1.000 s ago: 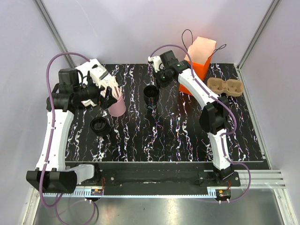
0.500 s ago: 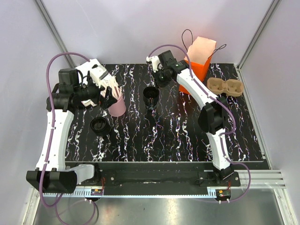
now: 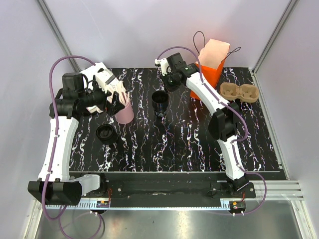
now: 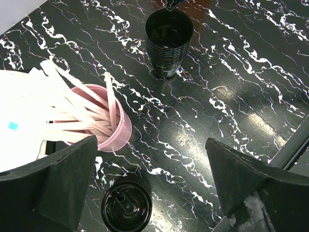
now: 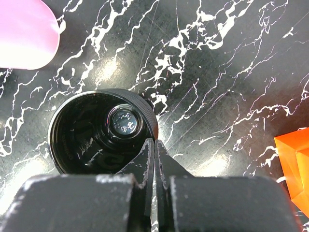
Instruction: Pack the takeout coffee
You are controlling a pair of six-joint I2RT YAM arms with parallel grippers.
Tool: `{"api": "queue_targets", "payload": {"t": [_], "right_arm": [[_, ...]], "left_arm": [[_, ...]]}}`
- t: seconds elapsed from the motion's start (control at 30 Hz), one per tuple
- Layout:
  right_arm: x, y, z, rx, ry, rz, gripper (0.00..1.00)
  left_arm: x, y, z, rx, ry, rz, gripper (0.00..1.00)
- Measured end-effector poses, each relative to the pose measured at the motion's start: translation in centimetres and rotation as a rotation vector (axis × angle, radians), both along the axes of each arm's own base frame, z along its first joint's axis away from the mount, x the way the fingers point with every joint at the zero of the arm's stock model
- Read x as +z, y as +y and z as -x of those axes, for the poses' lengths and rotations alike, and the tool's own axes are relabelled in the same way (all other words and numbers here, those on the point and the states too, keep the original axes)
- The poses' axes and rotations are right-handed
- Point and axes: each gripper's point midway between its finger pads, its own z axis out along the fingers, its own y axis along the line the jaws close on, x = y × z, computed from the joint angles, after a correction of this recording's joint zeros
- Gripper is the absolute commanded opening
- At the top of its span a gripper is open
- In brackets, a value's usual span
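Small black lidded paper cup point(image 4: 126, 209) upright just on the near side of pink plastic cup of wooden sticks point(image 4: 118, 133), left end effector point(image 4: 149, 145) spread wide above it, right end effector point(image 5: 154, 145) clenched on the rim of the open black cup, well to its right.

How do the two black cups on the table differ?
The lidded cup is capped; the open cup shows its inside. The lidded cup sits front-left; the open cup stands central, farther back. Both are black and upright.
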Motion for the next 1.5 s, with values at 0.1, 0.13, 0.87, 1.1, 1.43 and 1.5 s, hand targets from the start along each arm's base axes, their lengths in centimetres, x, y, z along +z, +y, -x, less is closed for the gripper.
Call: {"api": "queue_targets", "payload": {"t": [0.1,0.13,0.87,1.1,1.43,1.5], "right_arm": [[0.0,0.2,-0.2,-0.011,0.0,-0.006,0.0],[0.0,0.2,-0.3,-0.016,-0.001,-0.005,0.0],[0.0,2.7,0.0,-0.026,-0.013,-0.017,0.0],[0.1,3.0,0.0,-0.036,-0.018,-0.025,0.0],[0.2,4.8,1.0,-0.028,-0.027,-0.029,0.0],[0.2,5.1,1.2,-0.028,-0.027,-0.03,0.0]], "left_arm": [[0.0,0.0,0.0,0.001,0.001,0.001,0.99],[0.0,0.0,0.0,0.001,0.001,0.001,0.99],[-0.2,0.0,-0.2,0.009,0.008,0.01,0.99],[-0.3,0.0,-0.2,0.009,0.01,0.011,0.99],[-0.3,-0.1,-0.2,0.01,0.006,0.012,0.99],[-0.3,-0.1,-0.2,0.01,0.006,0.012,0.99]]}}
